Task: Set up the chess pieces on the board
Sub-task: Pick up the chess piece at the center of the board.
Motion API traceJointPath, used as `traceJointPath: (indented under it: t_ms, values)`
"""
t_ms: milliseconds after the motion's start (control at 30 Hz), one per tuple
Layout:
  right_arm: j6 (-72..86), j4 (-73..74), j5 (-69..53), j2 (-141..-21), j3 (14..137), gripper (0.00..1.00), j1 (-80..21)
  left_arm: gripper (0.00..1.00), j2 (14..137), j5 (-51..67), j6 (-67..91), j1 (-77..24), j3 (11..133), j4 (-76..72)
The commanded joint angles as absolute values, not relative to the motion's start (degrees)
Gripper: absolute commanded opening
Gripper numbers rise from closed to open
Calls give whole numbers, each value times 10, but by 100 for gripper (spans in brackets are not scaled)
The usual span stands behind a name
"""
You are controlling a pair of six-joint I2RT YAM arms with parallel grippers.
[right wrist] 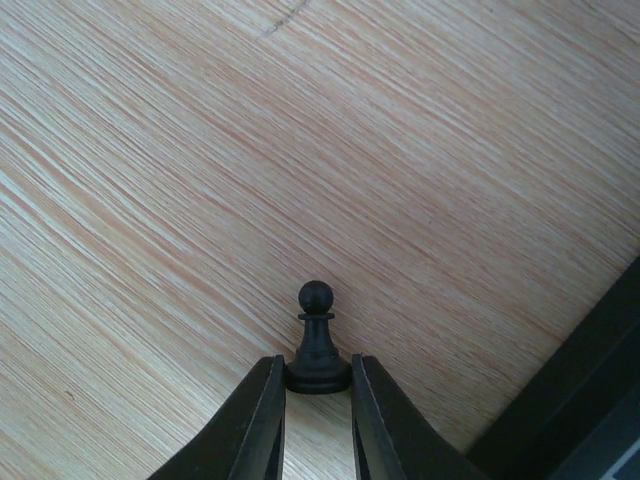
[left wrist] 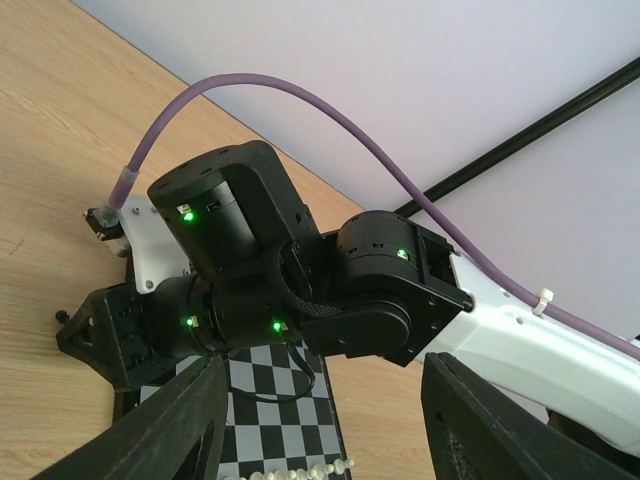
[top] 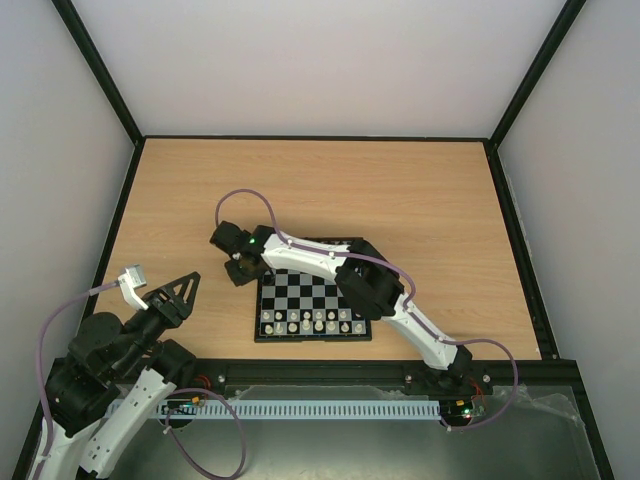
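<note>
My right gripper is shut on the base of a black pawn, which points upright over bare wood. In the top view the right gripper hangs just off the board's far left corner. The board has black and pale checks; two rows of white pieces stand along its near side. No other black pieces show. My left gripper is open and empty, left of the board. Its wrist view looks between its fingers at the right arm's wrist above the board.
The right arm reaches across the board's right and far side. A dark edge lies at the lower right of the right wrist view. Black frame rails border the wooden table, with white walls behind.
</note>
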State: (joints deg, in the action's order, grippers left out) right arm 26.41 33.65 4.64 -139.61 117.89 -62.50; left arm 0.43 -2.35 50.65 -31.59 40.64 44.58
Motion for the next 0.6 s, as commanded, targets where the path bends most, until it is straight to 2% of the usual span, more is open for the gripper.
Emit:
traceJointPath:
  t_ms: [0, 133, 267, 567]
  values:
    - [267, 359, 44, -1428, 1180, 19, -622, 56, -4, -15, 501, -317, 407, 447]
    - [265, 355, 38, -1426, 1179, 13, -622, 56, -4, -15, 500, -317, 405, 447]
    - [252, 321, 24, -1393, 1146, 12, -625, 56, -4, -14, 499, -317, 404, 448]
    - [224, 242, -22, -1244, 1011, 11, -626, 57, -3, -4, 495, -317, 406, 439]
